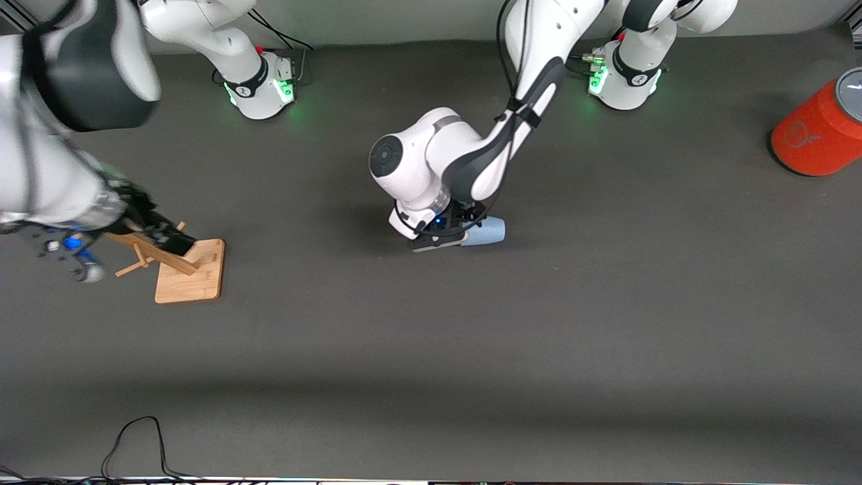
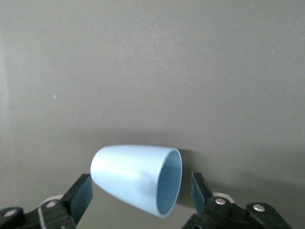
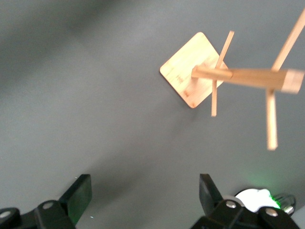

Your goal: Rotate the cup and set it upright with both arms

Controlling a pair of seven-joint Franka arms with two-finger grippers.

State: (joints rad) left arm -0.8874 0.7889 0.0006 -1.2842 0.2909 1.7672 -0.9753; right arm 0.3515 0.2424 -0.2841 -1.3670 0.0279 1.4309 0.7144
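1. At the right arm's end of the bench (image 1: pixel 606 323), the right pincer (image 1: pixel 172 241) hangs above the single wooden rack (image 1: pixel 192 269), its fingers (image 3: pixel 78 193) spread wide and empty.
2. Mid-bench, the left pincer (image 1: pixel 450 232) is still above the one pale-blue cup (image 1: pixel 486 231), which lies on its side on the bench.
3. In the left wrist view the cup (image 2: pixel 136 179) sits between the two fingers (image 2: pixel 81 195); the jaws stand wide, with a gap at the rim side, so no grip shows.
4. One orange can (image 1: pixel 818 131) stands at the left arm's end, well apart from the cup.
5. Bare bench surrounds the cup on the side nearer the front camera; a black cable (image 1: pixel 131 444) lies at that edge.
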